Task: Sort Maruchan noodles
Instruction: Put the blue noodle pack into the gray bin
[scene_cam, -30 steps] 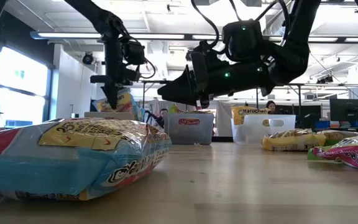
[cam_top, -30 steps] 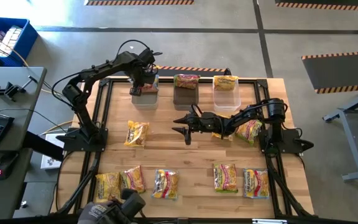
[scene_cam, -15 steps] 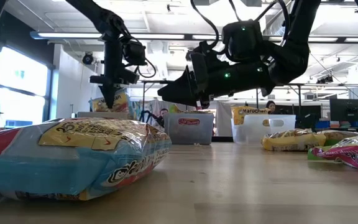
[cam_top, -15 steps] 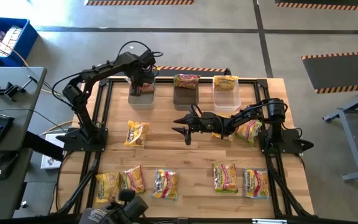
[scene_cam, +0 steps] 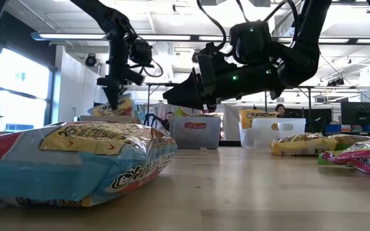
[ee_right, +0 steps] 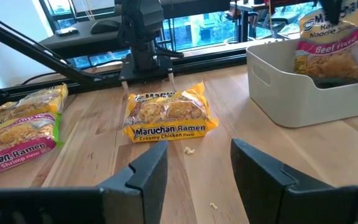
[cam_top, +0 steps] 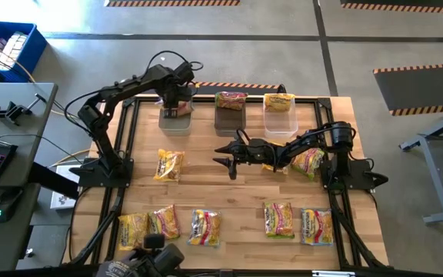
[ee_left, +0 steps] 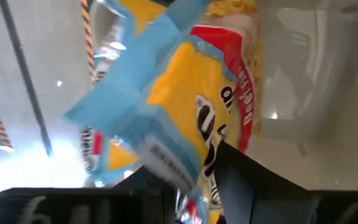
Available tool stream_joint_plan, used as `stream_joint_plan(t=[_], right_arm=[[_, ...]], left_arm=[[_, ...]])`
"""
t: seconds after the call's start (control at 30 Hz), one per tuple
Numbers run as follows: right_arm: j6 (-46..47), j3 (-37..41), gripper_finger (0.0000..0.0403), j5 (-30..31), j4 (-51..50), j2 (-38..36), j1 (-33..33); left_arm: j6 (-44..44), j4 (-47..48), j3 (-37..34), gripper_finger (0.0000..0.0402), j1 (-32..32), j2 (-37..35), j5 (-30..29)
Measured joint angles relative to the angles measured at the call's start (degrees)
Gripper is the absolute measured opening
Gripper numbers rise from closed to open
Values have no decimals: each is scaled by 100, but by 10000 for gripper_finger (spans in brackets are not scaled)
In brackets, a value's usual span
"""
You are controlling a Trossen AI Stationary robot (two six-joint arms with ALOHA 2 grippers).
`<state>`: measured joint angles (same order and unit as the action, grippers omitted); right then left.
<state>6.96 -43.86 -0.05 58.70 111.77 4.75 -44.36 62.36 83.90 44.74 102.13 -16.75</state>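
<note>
Reaching over the far-left tub (cam_top: 177, 118), the left gripper (cam_top: 174, 104) hung above a blue-and-yellow packet (ee_left: 179, 106) resting in it; whether its jaws still pinched the packet could not be told. The right gripper (cam_top: 223, 158) hovered mid-worktop (cam_top: 229, 200), jaws apart and empty, near a Creamy Chicken packet (ee_right: 166, 115). Other packets (cam_top: 206, 227) lay along the near edge.

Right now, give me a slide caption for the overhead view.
Left gripper opens over a noodle packet in the leftmost tub; right gripper hovers mid-table, fingers apart, empty.
</note>
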Motion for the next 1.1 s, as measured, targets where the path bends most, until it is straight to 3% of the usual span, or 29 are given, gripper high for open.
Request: stream_joint_plan(t=[0.2, 0.43, 0.6, 0.83, 1.1], right_arm=[[-61, 0, 158, -15, -17, 0, 0], [-103, 0, 158, -22, -85, 0, 0], [-103, 0, 158, -218, -122, 0, 0], [-105, 0, 158, -238, -120, 0, 0], [-104, 0, 158, -236, -118, 0, 2]], left_arm=[[94, 76, 405, 84, -57, -7, 266], [462, 230, 516, 35, 16, -22, 912], [948, 320, 355, 3, 433, -425, 2033], [1475, 231, -261, 33, 892, -1081, 2133], [1722, -85, -977, 124, 936, -1241, 2115]])
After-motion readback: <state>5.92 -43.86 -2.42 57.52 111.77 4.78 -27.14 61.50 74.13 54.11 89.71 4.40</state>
